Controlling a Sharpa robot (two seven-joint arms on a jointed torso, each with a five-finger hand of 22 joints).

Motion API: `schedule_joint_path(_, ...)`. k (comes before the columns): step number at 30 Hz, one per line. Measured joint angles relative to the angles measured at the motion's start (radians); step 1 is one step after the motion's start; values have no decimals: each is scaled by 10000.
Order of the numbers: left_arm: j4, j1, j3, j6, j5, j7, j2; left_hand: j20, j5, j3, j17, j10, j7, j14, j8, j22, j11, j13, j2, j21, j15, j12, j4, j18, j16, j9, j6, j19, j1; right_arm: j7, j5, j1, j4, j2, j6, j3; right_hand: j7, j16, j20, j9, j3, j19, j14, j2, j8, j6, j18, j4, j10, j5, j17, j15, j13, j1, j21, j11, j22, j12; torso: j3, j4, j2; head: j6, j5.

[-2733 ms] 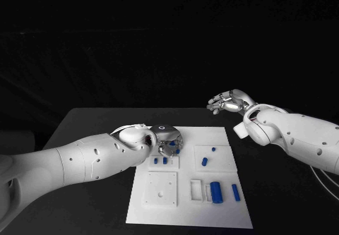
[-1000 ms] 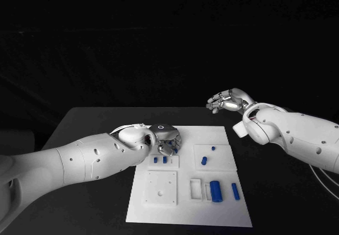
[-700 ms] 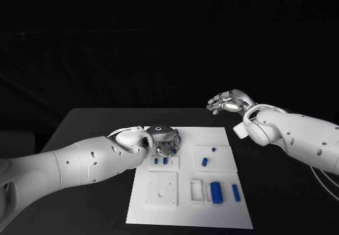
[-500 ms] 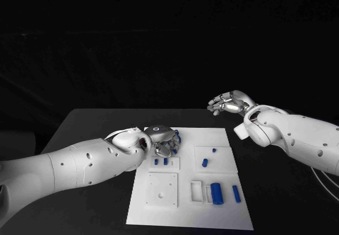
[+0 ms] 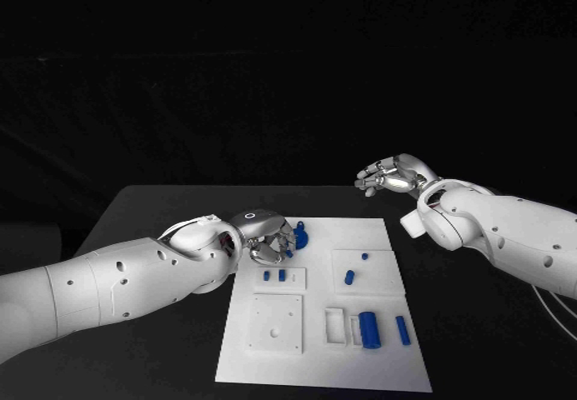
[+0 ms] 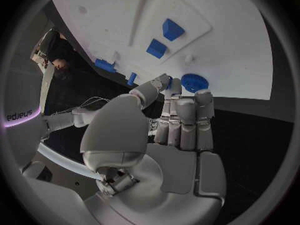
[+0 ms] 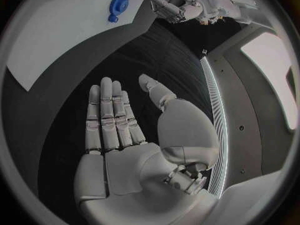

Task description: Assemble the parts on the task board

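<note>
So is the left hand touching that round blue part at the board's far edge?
Cannot tell. In the left wrist view the left hand's fingertips end right at the round blue part, with no plain gap or contact; in the head view the hand overlaps it.

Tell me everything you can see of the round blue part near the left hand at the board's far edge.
The round blue part is a disc-like piece, apparently plastic, with a ribbed or toothed rim and a raised hub, gear-like in the left wrist view. It lies on the white task board near its far left corner. The left hand is right beside it, fingertips at its edge; actual contact cannot be confirmed.
</note>
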Motion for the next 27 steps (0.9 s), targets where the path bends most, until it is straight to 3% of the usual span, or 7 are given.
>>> schedule_joint_path(14, 5, -2, -4, 127, 50, -176, -425, 3, -18, -14, -1, 0, -34, 3, 40, -1, 0, 12, -4, 0, 4, 0, -13, 0, 0, 0, 34, 0, 1, 0, 0, 0, 2, -12, 0, -1, 0, -34, 0, -9, 0, 0, 0, 0, 0, 0, 0, 0, 0, 0, 9, 0, -9, 0, 0, 0, -1, 0, -14, 0, 7, -7, -8)
schedule_joint_path(27, -182, -2, -6, 365, 29, -287, -451, 6, -21, -5, -2, -1, -33, 15, 38, 7, -1, 24, -24, 0, 18, 0, -51, 0, 0, -3, 33, 1, -8, -1, 1, 0, 0, -5, 1, 0, 0, -37, 0, -8, 0, 0, 0, 0, 0, 0, 0, 0, 0, 0, 17, 0, -8, 0, 0, 0, 8, 0, -11, -6, 9, -10, 17)
